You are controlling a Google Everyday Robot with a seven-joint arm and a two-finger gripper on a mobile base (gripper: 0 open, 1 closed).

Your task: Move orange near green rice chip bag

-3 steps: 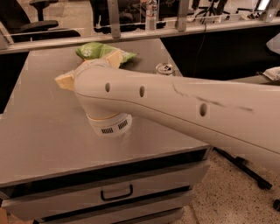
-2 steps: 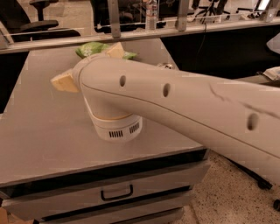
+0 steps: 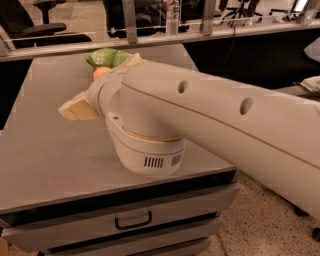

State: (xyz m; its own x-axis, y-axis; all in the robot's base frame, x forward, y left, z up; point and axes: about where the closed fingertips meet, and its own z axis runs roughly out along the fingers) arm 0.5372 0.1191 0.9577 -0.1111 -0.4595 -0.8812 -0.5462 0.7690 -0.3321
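The orange (image 3: 100,73) lies on the grey table (image 3: 45,150) at the back, right beside the green rice chip bag (image 3: 107,57); only its top shows past my arm. My gripper (image 3: 104,84) hovers just in front of the orange, and its two tan fingers (image 3: 76,107) are spread wide apart with nothing held between them. My thick white arm (image 3: 215,120) crosses the view from the right and hides the table's middle and right side.
The table's drawer with its handle (image 3: 133,221) faces the camera below the front edge. A rail and a bottle (image 3: 172,15) stand behind the table. An office chair (image 3: 45,20) stands at the back left.
My arm and wrist have swung nearer the camera and lower in the view. The orange now shows beside the bag, behind the gripper. The soda can is now hidden by the arm.
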